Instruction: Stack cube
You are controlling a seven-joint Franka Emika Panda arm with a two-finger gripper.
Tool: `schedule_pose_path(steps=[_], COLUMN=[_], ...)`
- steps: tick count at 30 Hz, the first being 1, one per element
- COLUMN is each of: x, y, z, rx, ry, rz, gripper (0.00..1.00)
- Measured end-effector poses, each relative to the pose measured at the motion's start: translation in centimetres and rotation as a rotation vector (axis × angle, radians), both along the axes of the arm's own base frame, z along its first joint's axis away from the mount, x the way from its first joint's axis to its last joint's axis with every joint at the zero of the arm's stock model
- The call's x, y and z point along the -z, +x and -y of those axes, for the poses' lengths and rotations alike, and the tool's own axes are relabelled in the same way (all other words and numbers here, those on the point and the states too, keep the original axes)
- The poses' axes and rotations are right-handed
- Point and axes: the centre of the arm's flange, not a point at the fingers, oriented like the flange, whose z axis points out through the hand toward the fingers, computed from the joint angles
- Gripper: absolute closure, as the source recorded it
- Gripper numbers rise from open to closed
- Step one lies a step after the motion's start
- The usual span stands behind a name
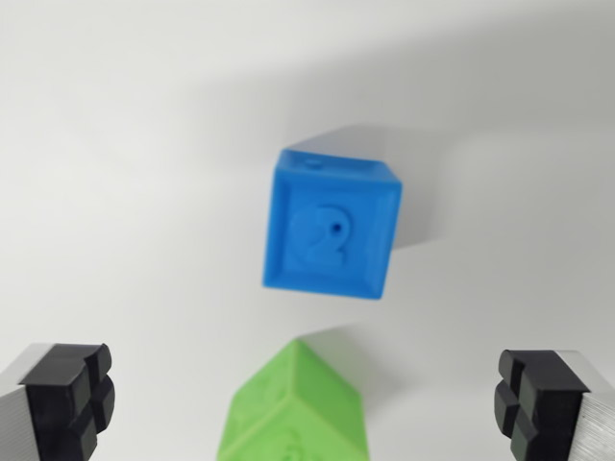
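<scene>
A blue cube (332,226) with a raised "2" on its top face sits on the white surface, a little right of the wrist view's middle. A green cube (296,408) lies below it at the bottom edge, partly cut off, apart from the blue one. My gripper (306,408) is open: its two black pads (72,399) show at the bottom left and bottom right corners, wide apart. The green cube lies between them, touching neither. Nothing is held.
The white tabletop (115,144) spreads around both cubes, with soft grey shadows to the right of each cube.
</scene>
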Motion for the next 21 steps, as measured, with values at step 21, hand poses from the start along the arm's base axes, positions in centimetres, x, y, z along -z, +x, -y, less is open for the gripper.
schedule_pose_path(steps=[21], x=[8.7], y=[-0.3], z=[0.7], rx=[0.008], ry=[-0.002], rz=[-0.002], gripper=[0.00])
